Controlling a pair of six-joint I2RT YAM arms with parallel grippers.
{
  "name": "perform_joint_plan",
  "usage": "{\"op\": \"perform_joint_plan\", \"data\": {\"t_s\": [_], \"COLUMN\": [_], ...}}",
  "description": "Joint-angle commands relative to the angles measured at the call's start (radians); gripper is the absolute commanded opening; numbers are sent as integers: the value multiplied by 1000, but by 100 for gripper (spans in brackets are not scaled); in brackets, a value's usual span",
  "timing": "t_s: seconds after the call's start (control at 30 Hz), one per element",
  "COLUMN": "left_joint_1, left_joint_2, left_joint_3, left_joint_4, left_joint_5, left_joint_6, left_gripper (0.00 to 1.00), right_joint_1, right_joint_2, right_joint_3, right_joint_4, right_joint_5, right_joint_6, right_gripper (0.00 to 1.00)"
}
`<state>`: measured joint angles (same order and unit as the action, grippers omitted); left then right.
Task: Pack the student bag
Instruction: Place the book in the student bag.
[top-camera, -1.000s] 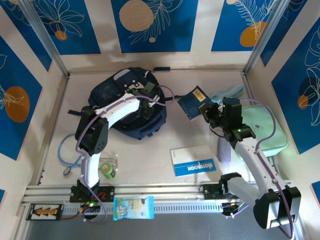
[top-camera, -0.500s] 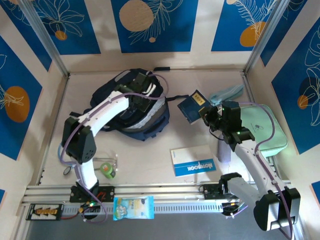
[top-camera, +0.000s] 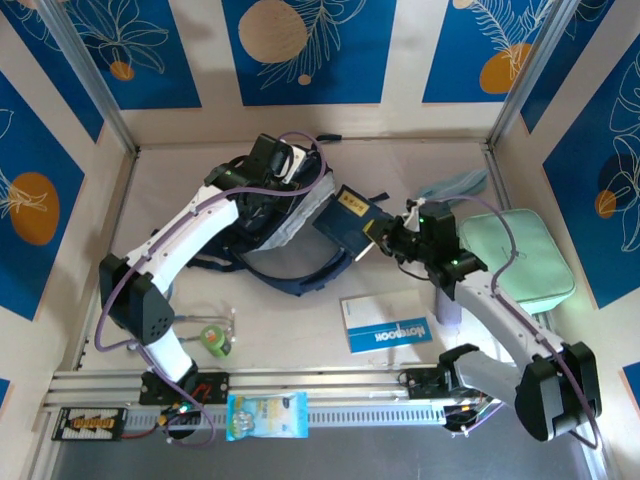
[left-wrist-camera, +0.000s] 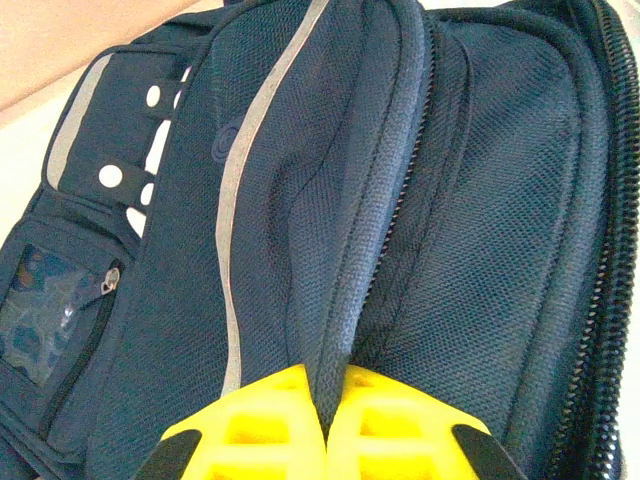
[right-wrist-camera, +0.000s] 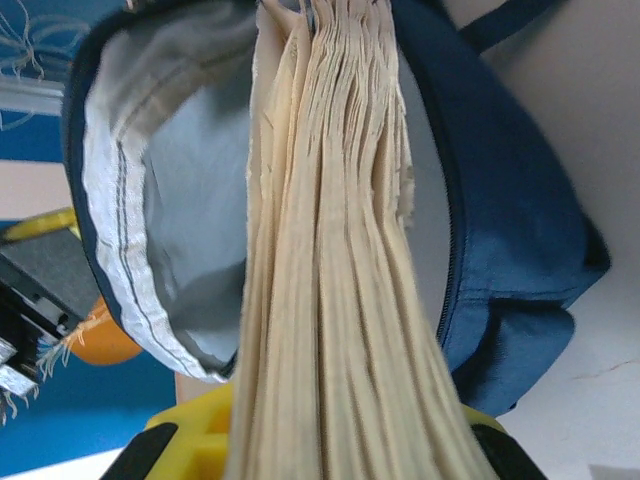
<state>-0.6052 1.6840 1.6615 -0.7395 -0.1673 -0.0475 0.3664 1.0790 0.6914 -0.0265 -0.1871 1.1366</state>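
The table (top-camera: 400, 160) carries the student bag (top-camera: 290, 250) left of centre toward the far side, its mouth gaping open to the right. A mint-green case (top-camera: 515, 255) lies at the right edge. The right jaws are clamped on a dark blue book (top-camera: 345, 225), whose page edges are in front of the bag's grey-lined mouth. The left jaws pinch a fold of the bag's zip edge.

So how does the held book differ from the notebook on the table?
The dark blue book is tilted in the right gripper at the open student bag; the notebook lies flat and free on the table. The book's cover is dark, the notebook's white and blue. Both are rectangular.
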Motion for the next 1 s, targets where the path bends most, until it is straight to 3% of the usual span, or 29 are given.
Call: {"op": "perform_joint_plan", "data": {"t_s": [0.0, 0.2, 0.33, 0.6, 0.67, 0.97], "left_joint_1": [6, 16, 45, 80, 91, 120], "left_joint_2": [-51, -44, -38, -16, -13, -4], "left_joint_3": [63, 71, 94, 127, 135, 157], "left_joint_4": [123, 102, 88, 64, 63, 56], "left_joint_5": [27, 30, 95, 201, 217, 277], "left_joint_6": [-31, -43, -73, -104, -116, -119], "left_gripper": [0, 0, 0, 0, 0, 0], "right_joint_1": [60, 140, 163, 196, 205, 232], "right_joint_2": [64, 300, 439, 741, 809, 983], "right_joint_3": [24, 172, 287, 477, 527, 649], "right_joint_4": [95, 170, 243, 242, 173, 123], "right_joint_5": [7, 46, 56, 134, 173, 218], "right_joint_6": [20, 58, 59, 128, 156, 242], "right_gripper": [3, 2, 2, 1, 0, 1]}}
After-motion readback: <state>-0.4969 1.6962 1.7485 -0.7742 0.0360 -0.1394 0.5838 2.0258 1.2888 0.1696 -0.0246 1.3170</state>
